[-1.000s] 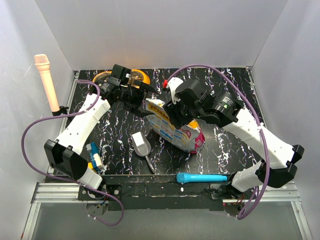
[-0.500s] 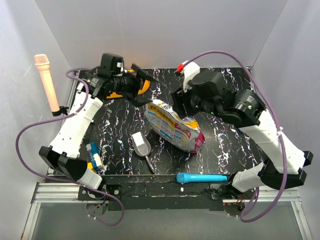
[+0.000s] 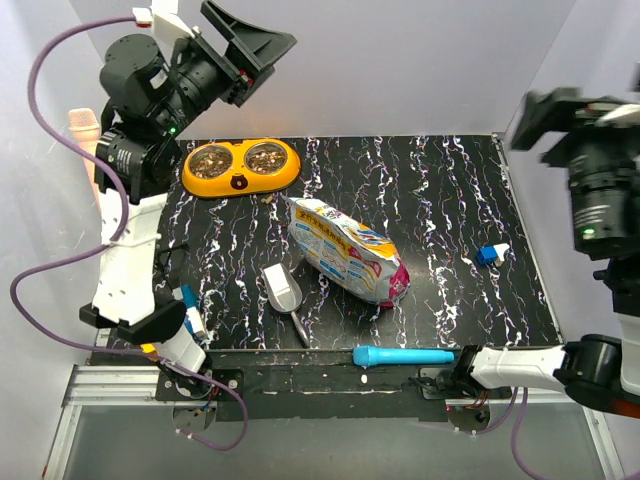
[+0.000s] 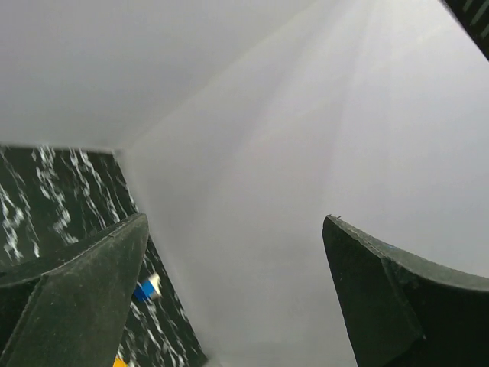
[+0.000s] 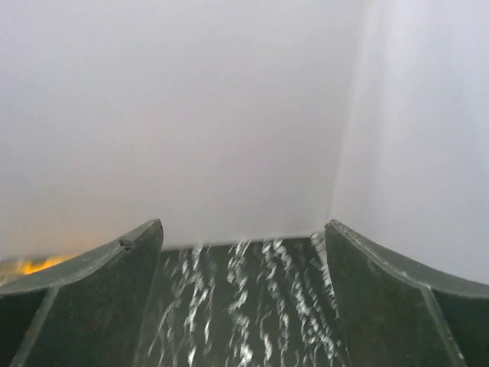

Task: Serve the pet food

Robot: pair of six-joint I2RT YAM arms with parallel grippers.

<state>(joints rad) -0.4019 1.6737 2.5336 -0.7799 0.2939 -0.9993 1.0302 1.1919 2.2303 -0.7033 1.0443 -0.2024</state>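
Kibble (image 3: 212, 161) is seen heaped in both steel cups of the bowl (image 3: 240, 184), which is set at the far left of the table (image 3: 450, 200). A few stray pieces (image 3: 268, 200) are scattered just beside its near rim.

The pouch (image 3: 345, 250) is laid on its side near the middle of the table, with one end turned toward the bowl but apart from it. The scoop (image 3: 283, 288) is left just beside the pouch on the near side, its handle pointed toward the near edge. Neither is touched by an arm.

The left gripper (image 4: 234, 222) is held high over the far-left corner. Its fingers are spread wide with nothing between them, and only wall and a strip of table are framed by its camera. The right gripper (image 5: 243, 223) is likewise held aloft at the right side, jaws parted and empty.

Both are judged to be kept up and away so that the filled bowl is left unobstructed and nothing is knocked. With food in both cups and the pouch and scoop set down, the serving is judged done or all but done. The stray pieces are taken as spill from filling. Whether they are meant to be cleared cannot be told.
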